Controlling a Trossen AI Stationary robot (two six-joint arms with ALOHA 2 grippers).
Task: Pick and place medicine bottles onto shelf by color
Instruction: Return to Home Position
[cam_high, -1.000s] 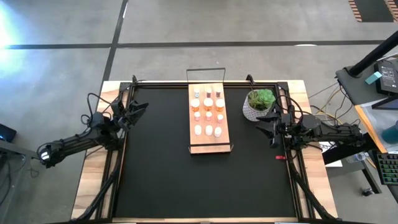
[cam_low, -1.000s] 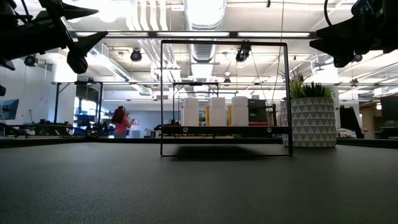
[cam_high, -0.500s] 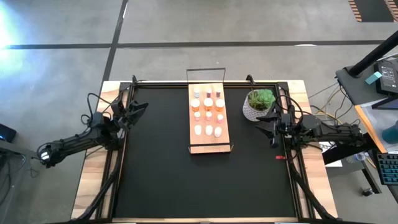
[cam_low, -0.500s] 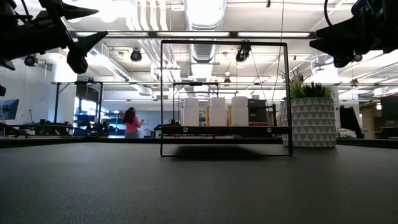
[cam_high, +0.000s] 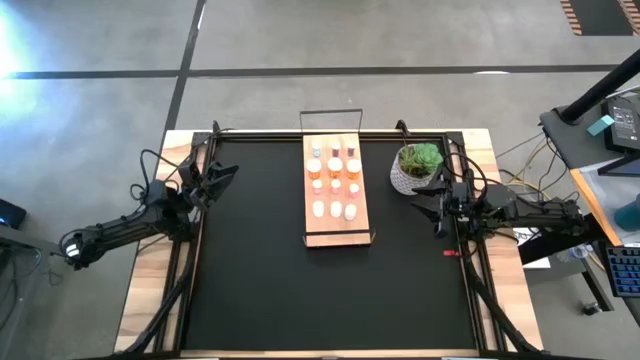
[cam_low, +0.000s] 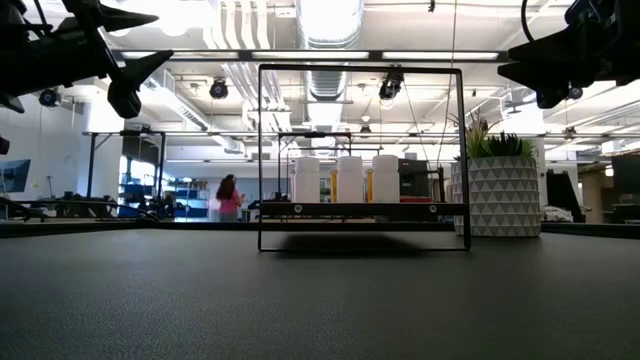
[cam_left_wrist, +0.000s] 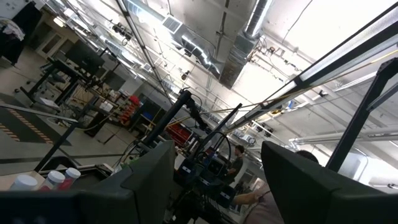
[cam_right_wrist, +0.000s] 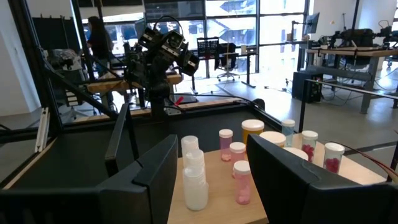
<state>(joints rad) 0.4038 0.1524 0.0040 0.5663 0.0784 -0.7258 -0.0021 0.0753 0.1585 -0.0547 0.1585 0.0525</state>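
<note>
The long light-wood shelf board with thin dark wire ends (cam_high: 336, 229) is lying on the black-topped table (cam_high: 260, 280), in the middle and toward the far side. The tiny round-capped medicine bottles (cam_high: 335, 183) are standing on it in neat rows. The white ones are lining up at the front end. The orange and pink ones are standing farther back.

The left pincer (cam_high: 228, 176) is hanging above the table's left edge. Its fingers are spread apart and holding nothing. The right pincer (cam_high: 428, 207) is hanging above the right edge, just beside the green plant in a white patterned pot (cam_high: 418, 166). Its fingers are spread apart too, with nothing between them. Neither pincer is touching the shelf.
</note>
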